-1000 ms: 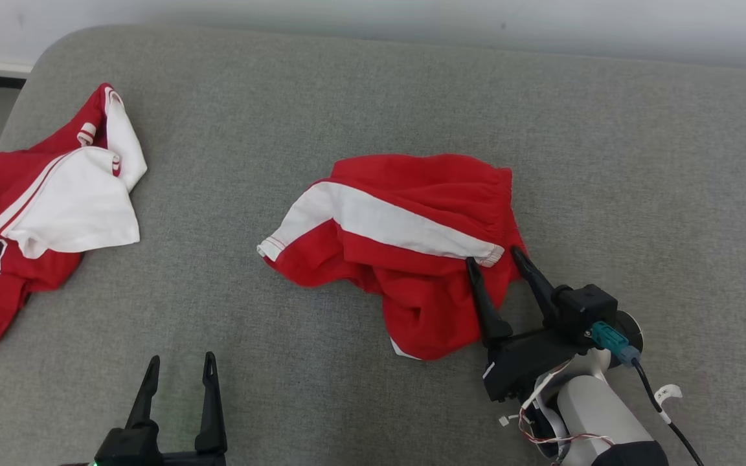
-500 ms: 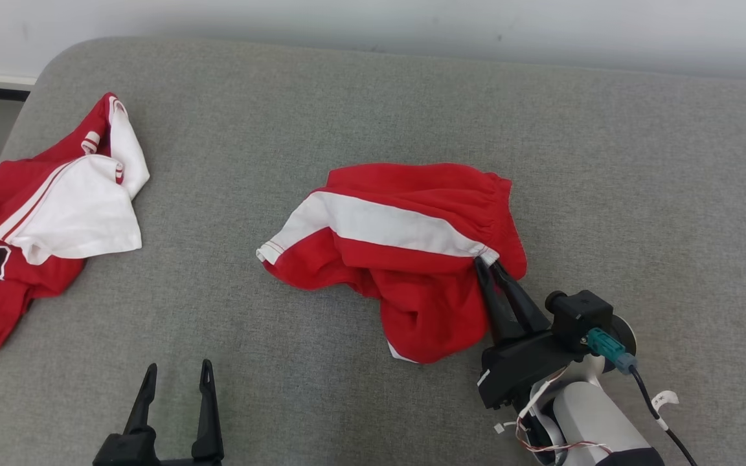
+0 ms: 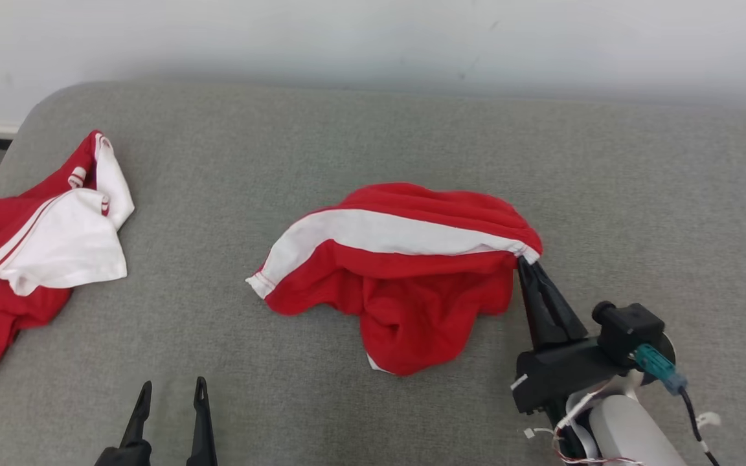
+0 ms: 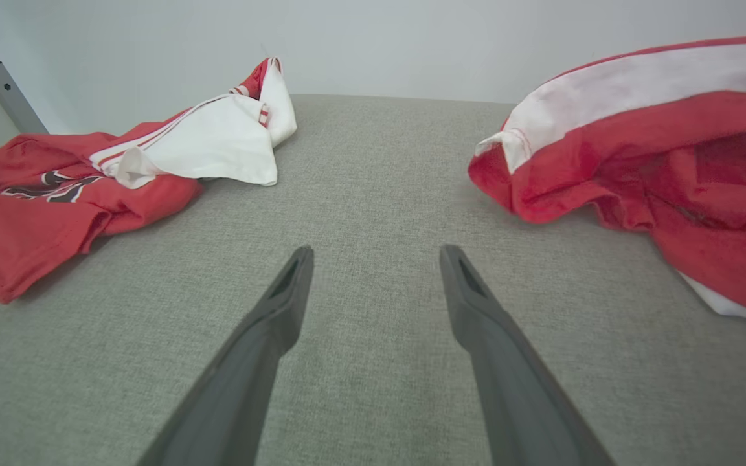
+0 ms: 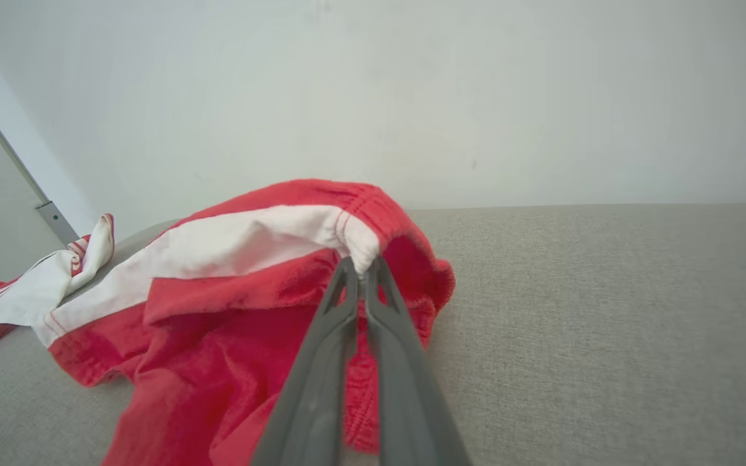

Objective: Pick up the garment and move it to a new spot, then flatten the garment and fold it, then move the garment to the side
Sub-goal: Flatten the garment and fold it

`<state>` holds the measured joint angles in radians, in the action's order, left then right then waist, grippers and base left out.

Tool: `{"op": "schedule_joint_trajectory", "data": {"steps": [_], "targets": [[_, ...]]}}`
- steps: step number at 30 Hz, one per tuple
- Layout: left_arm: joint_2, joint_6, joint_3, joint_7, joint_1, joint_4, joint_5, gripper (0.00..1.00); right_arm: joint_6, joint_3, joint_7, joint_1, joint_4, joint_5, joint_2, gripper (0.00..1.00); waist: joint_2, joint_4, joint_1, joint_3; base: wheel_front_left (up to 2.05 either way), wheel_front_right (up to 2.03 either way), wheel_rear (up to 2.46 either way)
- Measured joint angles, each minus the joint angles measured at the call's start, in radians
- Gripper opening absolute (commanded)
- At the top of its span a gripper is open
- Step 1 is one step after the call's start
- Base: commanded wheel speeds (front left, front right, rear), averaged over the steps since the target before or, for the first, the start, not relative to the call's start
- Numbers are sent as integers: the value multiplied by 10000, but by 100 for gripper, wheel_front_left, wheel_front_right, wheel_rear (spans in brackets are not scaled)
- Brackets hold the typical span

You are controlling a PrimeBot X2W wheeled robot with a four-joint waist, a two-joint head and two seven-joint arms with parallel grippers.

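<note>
Two tools: right tool (image 3: 522, 262) clamped on the garment's (image 3: 412, 291) waistband corner, left tool (image 3: 171, 387) spread wide, apart from it.

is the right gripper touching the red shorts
Touching. The right wrist view shows the right gripper with its jaws shut on the white band at the edge of the red shorts, the cloth pinched between them.

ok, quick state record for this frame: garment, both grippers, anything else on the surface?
garment: red shorts with a white stripe, crumpled, mid cushion
right gripper: shut on red shorts at the stripe end of the waistband; that corner raised
left gripper: open, empty, over bare fabric at near left
other item: red and white jersey, crumpled at the left edge, apart from the shorts
surface: grey cushion
stage: grasped; not yet flattened or folded
</note>
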<state>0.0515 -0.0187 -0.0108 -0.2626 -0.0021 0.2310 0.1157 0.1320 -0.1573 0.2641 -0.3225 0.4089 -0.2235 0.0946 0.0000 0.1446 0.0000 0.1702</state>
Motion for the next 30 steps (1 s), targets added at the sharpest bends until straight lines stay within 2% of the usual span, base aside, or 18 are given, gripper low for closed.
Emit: {"op": "schedule_joint_trajectory", "data": {"steps": [5, 11, 16, 23, 24, 25, 26, 27, 30], "targets": [[-2, -92, -13, 0, 88, 105, 4, 100, 0, -25, 2, 640, -570, -244, 372, 0, 0, -328, 0, -344, 0, 0, 0], [0, -182, 15, 0, 314, 284, 4, 100, 0, -828, 0, 1506, -667, -834, 951, 0, 0, -721, 0, -856, 0, 0, 0], [-4, -230, -48, 0, 485, 437, 21, 100, 0, -1528, 0, 2121, -84, -1448, 1478, 0, 0, -1019, -2, -1283, 0, 0, 0], [-2, -357, -263, 0, 492, 694, 40, 100, 0, -1887, 0, 2236, 625, -1778, 1779, 0, 0, -1379, -1, -1578, 0, 0, 0], [-2, -376, -307, 0, 492, 748, 59, 100, 0, -1883, 0, 2233, 732, -1774, 1835, 7, 0, -1412, -1, -1592, 0, 0, 0], [-2, -424, -353, 0, 492, 796, 65, 100, 0, -1825, 0, 2229, 838, -1716, 1883, 32, -1, -1438, -2, -1602, 0, 0, 0], [-6, -428, -387, 0, 491, 821, 73, 100, 0, -1710, 0, 2225, 957, -1626, 1923, 84, -1, -1457, -1, -1608, 0, 0, 0], [-8, -430, -416, 0, 491, 836, 79, 100, 0, -1532, -2, 2220, 1039, -1507, 1950, 100, 0, -1475, -1, -1608, 0, 0, 0], [-4, -428, -474, 0, 482, 926, 140, 100, 0, -709, 0, 2193, 1078, -1007, 1937, 100, -1, -1534, -1, -1593, 0, 0, 0]]}}
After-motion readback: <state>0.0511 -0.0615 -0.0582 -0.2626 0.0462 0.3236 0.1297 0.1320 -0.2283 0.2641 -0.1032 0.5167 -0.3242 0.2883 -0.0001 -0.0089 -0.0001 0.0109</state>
